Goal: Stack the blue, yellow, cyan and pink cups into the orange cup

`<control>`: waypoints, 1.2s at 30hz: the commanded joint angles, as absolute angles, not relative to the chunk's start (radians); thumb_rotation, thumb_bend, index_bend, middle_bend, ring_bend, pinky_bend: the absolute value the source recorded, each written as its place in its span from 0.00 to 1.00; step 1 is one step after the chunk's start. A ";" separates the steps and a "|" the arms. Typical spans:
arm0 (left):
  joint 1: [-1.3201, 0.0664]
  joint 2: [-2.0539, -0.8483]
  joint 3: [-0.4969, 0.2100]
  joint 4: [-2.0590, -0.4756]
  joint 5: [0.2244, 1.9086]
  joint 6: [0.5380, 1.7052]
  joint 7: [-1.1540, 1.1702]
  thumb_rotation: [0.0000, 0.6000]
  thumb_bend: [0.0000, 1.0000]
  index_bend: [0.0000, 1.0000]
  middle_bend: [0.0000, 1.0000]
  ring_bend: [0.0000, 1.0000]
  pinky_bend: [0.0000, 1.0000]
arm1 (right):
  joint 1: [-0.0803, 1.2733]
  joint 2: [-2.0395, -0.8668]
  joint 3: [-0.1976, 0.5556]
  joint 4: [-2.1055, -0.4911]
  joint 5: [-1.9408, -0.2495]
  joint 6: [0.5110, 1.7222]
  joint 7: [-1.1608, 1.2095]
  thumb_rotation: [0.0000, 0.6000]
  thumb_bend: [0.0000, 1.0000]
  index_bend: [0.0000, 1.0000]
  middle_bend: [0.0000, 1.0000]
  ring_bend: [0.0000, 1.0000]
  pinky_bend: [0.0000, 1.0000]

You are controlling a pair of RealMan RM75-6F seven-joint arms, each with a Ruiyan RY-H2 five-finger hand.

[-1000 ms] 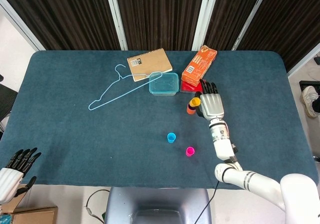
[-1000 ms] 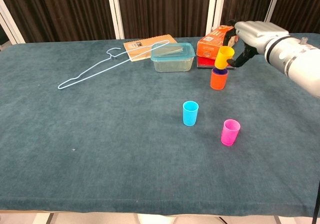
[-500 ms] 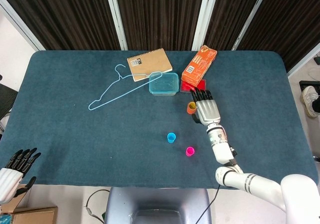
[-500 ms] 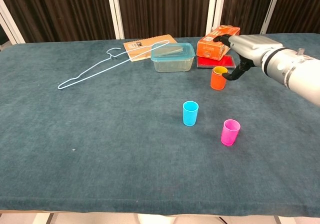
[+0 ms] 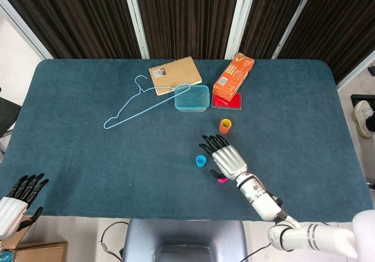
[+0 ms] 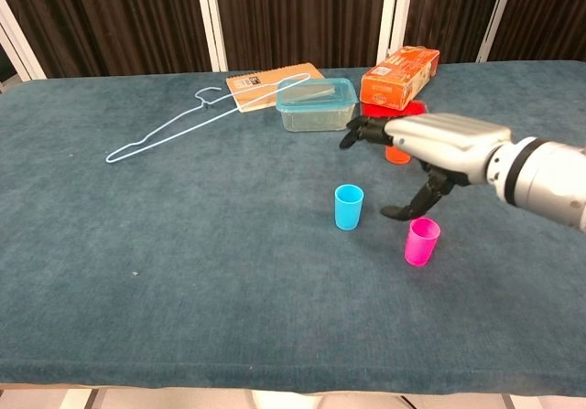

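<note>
Reaching hand: right hand (image 5: pixel 225 160) hovers palm-down with fingers spread and nothing in it, above the table (image 5: pixel 88 156) just beside the cyan cup (image 5: pixel 201 160).
Thumb: hangs down just above the pink cup (image 6: pixel 421 241), on its rim side facing the cyan cup; contact cannot be told.
Orange cup (image 5: pixel 225 125): upright beyond the cyan cup, toward the orange box (image 5: pixel 233 76), yellow showing inside it.
Idle hand: left hand (image 5: pixel 17 198) at the near table edge, far from the cyan cup, fingers spread, holding nothing.
Change: a second ago the right hand held the yellow cup over the orange cup; since then it has let go and drawn back to the cyan cup.
</note>
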State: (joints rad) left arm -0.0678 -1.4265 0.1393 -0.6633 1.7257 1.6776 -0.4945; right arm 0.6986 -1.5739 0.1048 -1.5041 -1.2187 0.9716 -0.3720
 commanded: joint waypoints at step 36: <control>-0.061 -1.426 0.130 -0.642 1.716 1.690 -0.528 1.00 0.42 0.00 0.00 0.00 0.08 | 0.786 -1.738 0.344 -1.204 -1.037 1.081 -0.500 1.00 0.51 0.62 0.03 0.00 0.13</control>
State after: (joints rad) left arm -0.0613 -1.4256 0.1303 -0.6422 1.7156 1.6902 -0.5284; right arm 0.7658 -1.7278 0.3151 -1.2623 -1.0769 1.0765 -0.4650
